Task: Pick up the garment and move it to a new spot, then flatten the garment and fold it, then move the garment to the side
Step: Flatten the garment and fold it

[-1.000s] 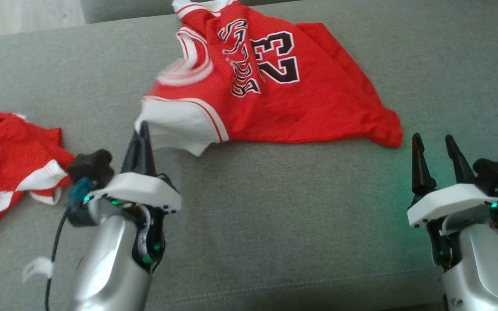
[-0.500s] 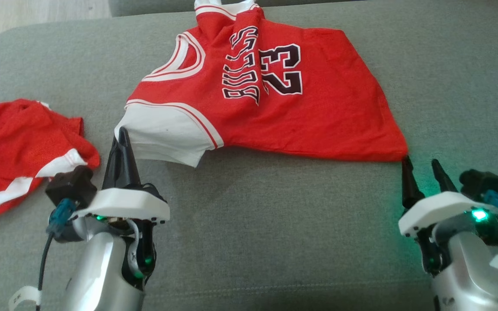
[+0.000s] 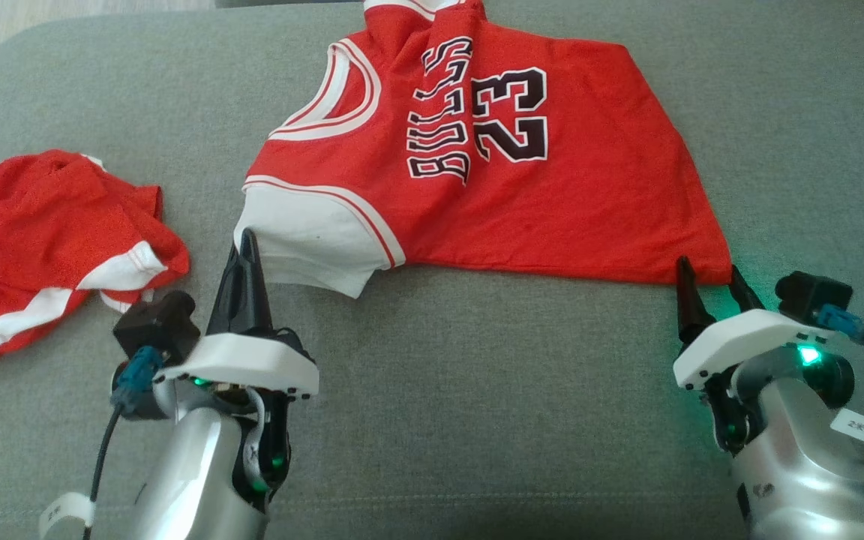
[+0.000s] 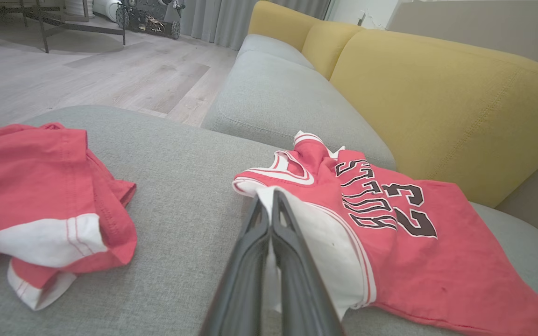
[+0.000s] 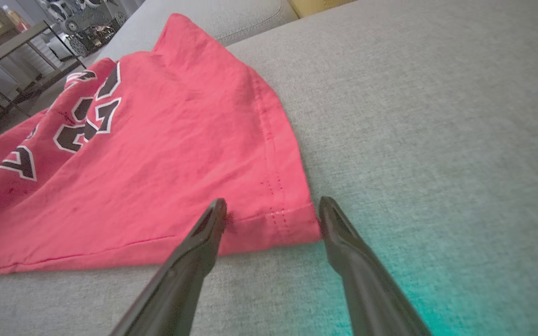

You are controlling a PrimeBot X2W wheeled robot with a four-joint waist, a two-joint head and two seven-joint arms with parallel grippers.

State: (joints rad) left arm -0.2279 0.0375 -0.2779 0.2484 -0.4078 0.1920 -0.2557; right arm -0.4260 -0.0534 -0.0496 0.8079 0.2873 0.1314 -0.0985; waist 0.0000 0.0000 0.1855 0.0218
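Left gripper (image 3: 246,241) — fingers pressed together, pinching the white side panel of the red jersey (image 3: 552,195) at the garment's 8 o'clock corner. Right gripper (image 3: 709,268) — fingers spread, straddling the jersey's hemmed corner at its 4 o'clock, with the fabric between the tips but unclamped. The jersey lies spread on the grey sofa cushion (image 3: 477,390), toward 12 o'clock in the head view, lettering and number 23 facing up. A second red garment (image 3: 42,225) lies crumpled at 9 o'clock, apart from the jersey.
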